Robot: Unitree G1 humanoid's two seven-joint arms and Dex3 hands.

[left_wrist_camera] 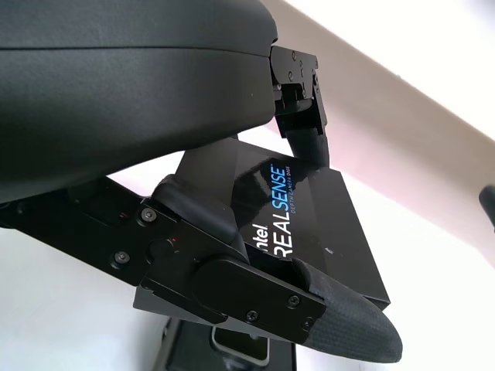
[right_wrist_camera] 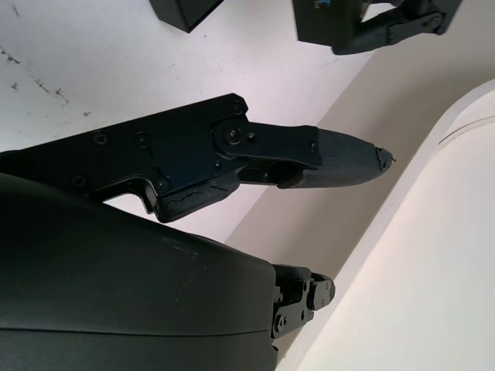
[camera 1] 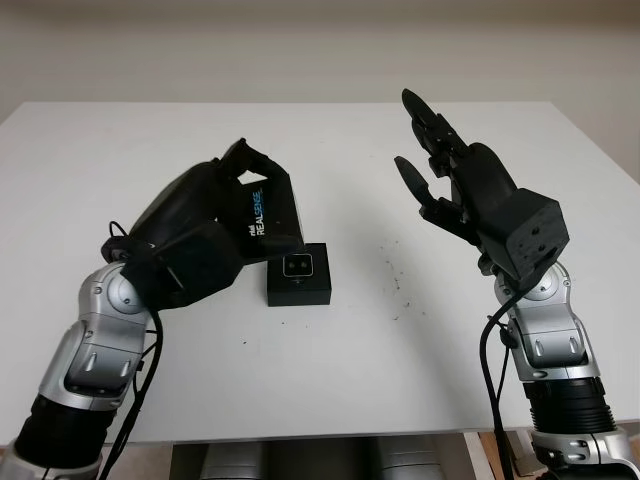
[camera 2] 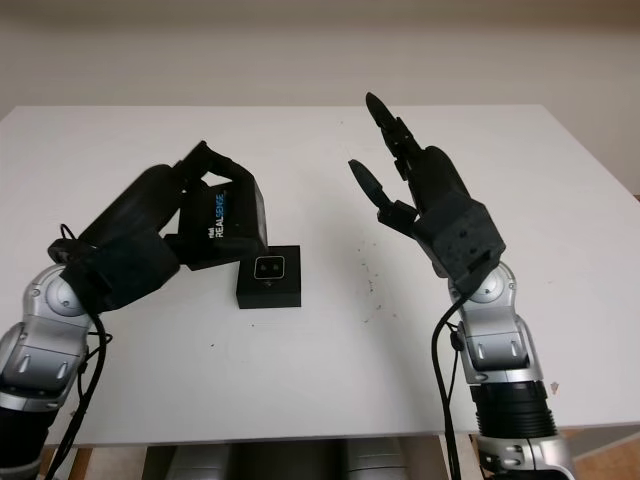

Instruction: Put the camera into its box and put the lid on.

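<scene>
The black box base (camera 1: 299, 278) sits mid-table with the small camera (camera 1: 298, 265) lying in it, lens face up. My left hand (camera 1: 250, 178) is shut on the black lid (camera 1: 272, 215), printed REALSENSE (left_wrist_camera: 280, 212), and holds it tilted just above and behind-left of the base. In the left wrist view the lid (left_wrist_camera: 309, 232) is pinched between my fingers (left_wrist_camera: 309, 309), with the base edge below. My right hand (camera 1: 430, 165) hangs open in the air to the right of the box, holding nothing.
The white table (camera 1: 330, 350) spreads wide around the box, with a few dark specks (camera 1: 395, 280) to its right. A pale wall stands behind the far edge.
</scene>
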